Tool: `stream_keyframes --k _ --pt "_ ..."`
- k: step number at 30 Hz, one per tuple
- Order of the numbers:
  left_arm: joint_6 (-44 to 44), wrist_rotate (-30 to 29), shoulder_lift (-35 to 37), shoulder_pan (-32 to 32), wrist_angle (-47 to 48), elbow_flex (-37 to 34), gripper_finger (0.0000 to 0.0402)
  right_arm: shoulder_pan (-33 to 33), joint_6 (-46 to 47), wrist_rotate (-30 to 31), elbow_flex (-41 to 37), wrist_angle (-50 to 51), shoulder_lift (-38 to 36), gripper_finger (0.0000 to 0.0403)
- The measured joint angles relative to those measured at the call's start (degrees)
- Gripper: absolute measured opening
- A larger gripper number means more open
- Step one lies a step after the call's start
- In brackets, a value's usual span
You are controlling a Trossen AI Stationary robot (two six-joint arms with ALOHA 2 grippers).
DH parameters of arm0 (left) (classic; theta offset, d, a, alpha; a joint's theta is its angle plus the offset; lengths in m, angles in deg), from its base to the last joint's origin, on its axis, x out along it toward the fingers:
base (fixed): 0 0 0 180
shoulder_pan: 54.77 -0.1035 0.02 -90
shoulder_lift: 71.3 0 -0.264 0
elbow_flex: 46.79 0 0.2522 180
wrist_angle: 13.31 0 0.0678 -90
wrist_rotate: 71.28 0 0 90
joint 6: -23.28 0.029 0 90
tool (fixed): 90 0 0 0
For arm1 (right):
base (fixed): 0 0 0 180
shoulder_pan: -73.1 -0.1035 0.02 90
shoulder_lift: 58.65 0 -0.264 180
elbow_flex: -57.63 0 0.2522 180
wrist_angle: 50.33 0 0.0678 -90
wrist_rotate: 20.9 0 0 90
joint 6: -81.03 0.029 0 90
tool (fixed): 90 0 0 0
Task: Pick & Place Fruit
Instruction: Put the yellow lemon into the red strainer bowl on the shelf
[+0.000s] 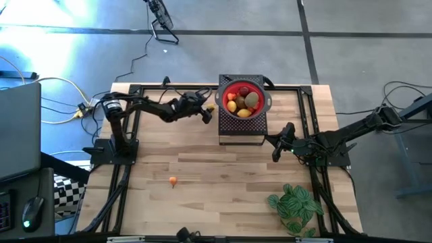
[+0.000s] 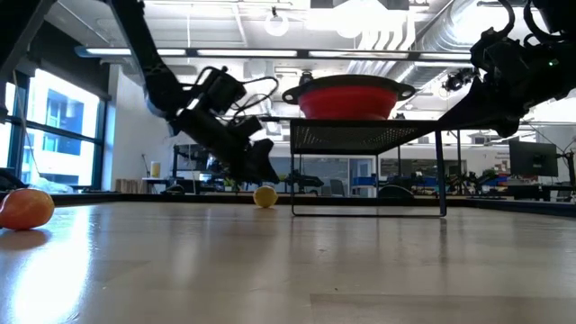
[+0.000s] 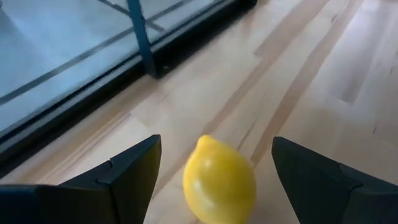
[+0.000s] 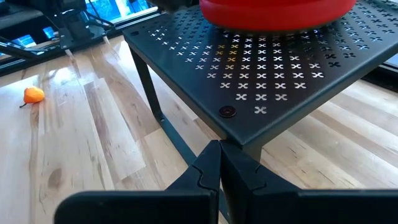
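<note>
A yellow lemon-like fruit (image 3: 219, 180) lies on the wooden table (image 1: 223, 175) just left of the black stand; it also shows in the low view (image 2: 265, 196). My left gripper (image 3: 216, 142) is open, one finger on either side of the fruit and apart from it. It slants down low over the table (image 1: 206, 113). The red bowl (image 1: 243, 100) on the black perforated stand (image 1: 241, 128) holds several yellow, red and greenish fruits. A small orange fruit (image 1: 173, 180) lies alone on the near left of the table. My right gripper (image 1: 277, 152) waits shut, right of the stand.
A green leafy plant (image 1: 295, 206) lies at the table's near right corner. The stand's thin legs (image 2: 292, 171) rise right beside the yellow fruit. The black frame rails (image 1: 128, 155) run along the table's edges. Bare wood lies between the stand and the near edge.
</note>
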Motion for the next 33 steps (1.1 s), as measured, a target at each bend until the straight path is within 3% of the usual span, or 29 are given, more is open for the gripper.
stream_keyframes --k 9,33 --pt "1.4 -3.1 -0.3 0.8 15.1 6.0 0.0298 0.0 0.1 0.0 0.0 0.0 0.0 0.0002" --pt "0.8 -2.1 -0.9 0.8 17.1 6.7 0.0298 0.0 0.1 0.0 0.0 0.0 0.0 0.0002"
